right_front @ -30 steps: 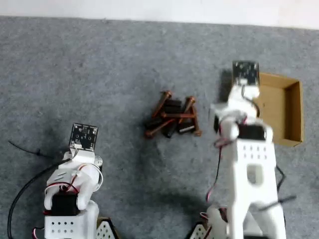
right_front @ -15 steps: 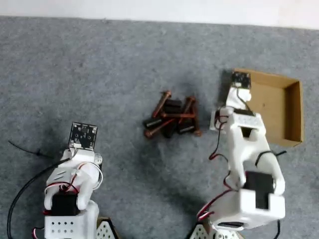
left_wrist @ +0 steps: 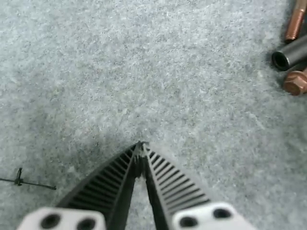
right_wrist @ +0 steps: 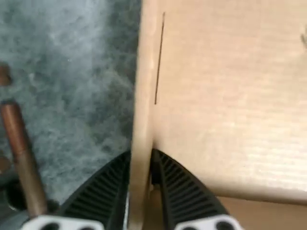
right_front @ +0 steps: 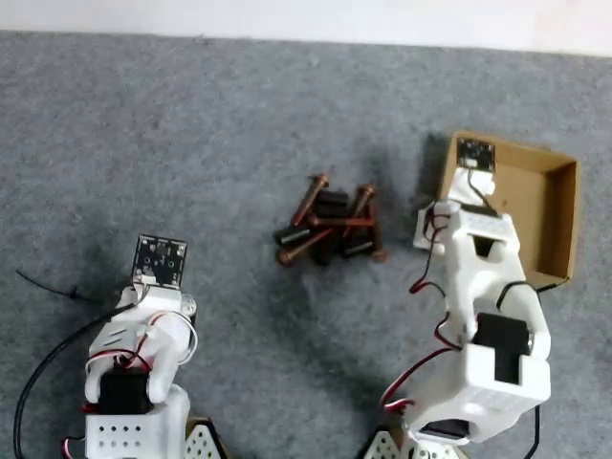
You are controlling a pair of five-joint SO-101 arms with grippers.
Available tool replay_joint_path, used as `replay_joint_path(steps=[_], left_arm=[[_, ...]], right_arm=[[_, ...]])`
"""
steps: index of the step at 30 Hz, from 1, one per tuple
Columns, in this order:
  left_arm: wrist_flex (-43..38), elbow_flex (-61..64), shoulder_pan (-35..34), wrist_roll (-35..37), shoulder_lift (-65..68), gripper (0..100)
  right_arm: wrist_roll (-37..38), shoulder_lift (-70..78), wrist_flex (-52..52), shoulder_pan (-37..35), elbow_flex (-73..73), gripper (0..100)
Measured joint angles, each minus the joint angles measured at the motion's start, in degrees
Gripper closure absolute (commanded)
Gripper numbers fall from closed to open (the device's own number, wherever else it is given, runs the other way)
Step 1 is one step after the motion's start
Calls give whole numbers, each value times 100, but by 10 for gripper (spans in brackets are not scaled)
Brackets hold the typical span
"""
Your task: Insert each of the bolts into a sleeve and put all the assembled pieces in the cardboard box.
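Across the high view, the grey mat (right_front: 191, 115) is your widest thing, with open room at upper left and along the top edge. At right centre sits the cardboard box (right_front: 535, 215), its left wall partly covered by the right arm (right_front: 488, 316). Your right wrist view tells what the high view cannot: the right gripper (right_wrist: 141, 155) is clamped on that wall, one finger inside and one outside. At lower left, the left gripper (left_wrist: 140, 146) hangs over bare mat, its tips pressed together. Mid-frame the bolts and sleeves (right_front: 330, 232) lie heaped and loose; you cannot count them.
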Motion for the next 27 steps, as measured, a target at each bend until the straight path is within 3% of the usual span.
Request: replay_joint_path(steps=[7, 17, 19, 23, 27], left_arm=[[0, 0, 0, 0, 0, 995], [0, 0, 0, 0, 0, 995], [0, 0, 0, 0, 0, 995], [0, 0, 0, 0, 0, 995], [0, 0, 0, 0, 0, 995]], right_arm=[[765, 26, 264, 721, -457, 995], [1670, 26, 334, 818, -466, 993], [1679, 26, 413, 818, -466, 951], [1679, 26, 897, 642, -510, 776], [1688, -26, 1837, 211, -782, 772]])
